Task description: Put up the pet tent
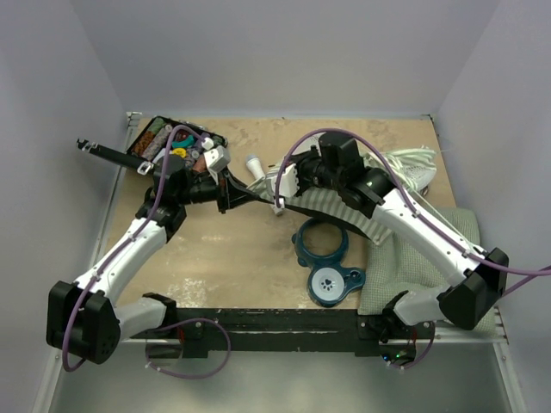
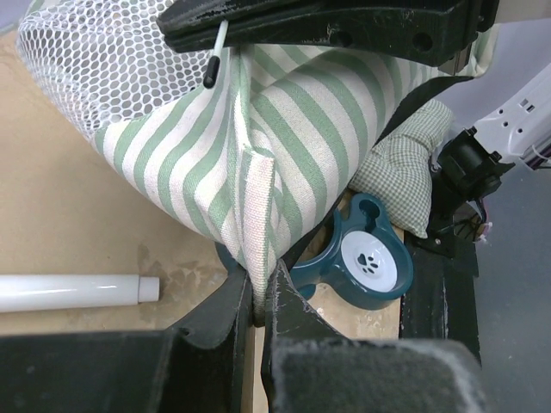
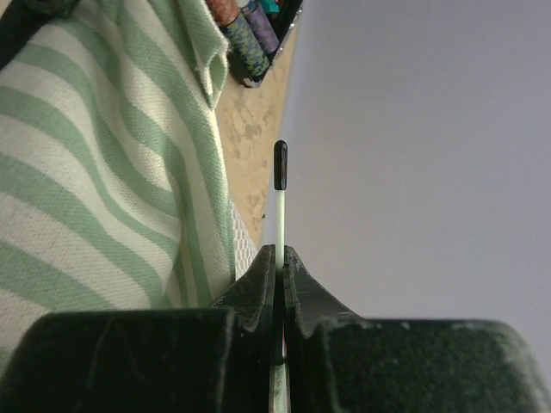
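Left wrist view shows the left hand (image 2: 258, 280) closed narrow on a folded seam of the pet tent (image 2: 293, 138), in the lower middle of the frame. The green-and-white striped cloth hangs above the surface (image 2: 103, 232), with its white mesh panel (image 2: 86, 60) at the upper left. At the top edge of the same frame the right hand (image 3: 280, 255) crosses over. In its own wrist view its jaws are shut on a thin white pole (image 3: 280, 215) with a black tip, which points up the middle of the frame beside the striped cloth. In the top external view the tent lies in the centre and right of centre, between the two arms and partly under the right one. The step in hand seems to be to bring the pole end to a sleeve or corner pocket of the tent. I cannot see such an opening clearly, so this is only my judgement. To do it well, the left hand should hold the seam tight and steady, and the right hand should push the pole along its own line, without bending it and without catching the mesh. The teal bowl stand (image 2: 366, 267), the checked cushion (image 2: 405, 172) and a white tube (image 2: 73, 291) lie near and should not be dragged. I can read no brand or writing; one bowl shows only a paw print.
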Controlling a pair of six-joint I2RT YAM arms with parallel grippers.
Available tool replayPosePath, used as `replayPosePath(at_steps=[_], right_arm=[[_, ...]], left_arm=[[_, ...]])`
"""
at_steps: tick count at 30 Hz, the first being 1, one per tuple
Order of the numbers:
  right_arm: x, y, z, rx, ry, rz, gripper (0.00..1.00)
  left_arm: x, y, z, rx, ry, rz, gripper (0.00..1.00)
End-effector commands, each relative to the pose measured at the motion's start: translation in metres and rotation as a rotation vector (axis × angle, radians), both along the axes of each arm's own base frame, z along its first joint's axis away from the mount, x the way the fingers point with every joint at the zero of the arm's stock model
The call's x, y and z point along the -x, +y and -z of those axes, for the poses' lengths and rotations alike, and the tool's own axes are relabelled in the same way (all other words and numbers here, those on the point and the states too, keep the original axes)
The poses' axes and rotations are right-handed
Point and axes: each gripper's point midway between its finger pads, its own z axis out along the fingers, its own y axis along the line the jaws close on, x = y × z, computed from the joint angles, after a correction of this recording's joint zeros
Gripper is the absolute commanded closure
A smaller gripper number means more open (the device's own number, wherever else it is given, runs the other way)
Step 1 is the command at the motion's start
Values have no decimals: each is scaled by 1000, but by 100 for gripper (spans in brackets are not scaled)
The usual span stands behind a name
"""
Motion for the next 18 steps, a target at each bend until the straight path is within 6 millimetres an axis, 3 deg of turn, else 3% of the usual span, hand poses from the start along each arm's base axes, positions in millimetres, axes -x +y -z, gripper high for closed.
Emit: replayPosePath(at_steps=[1,9,18], right_arm=[[1,-15,-10,63,-27,-3,100],[16,0,-11,66,-22,-48,100],[19,11,-16,58,-29,-53,100]], left_arm=[[-1,4,-15,-18,-67,15,100],[-5,3,-12,-30,-78,11,100],[-2,1,-7,-64,-95,26,100]])
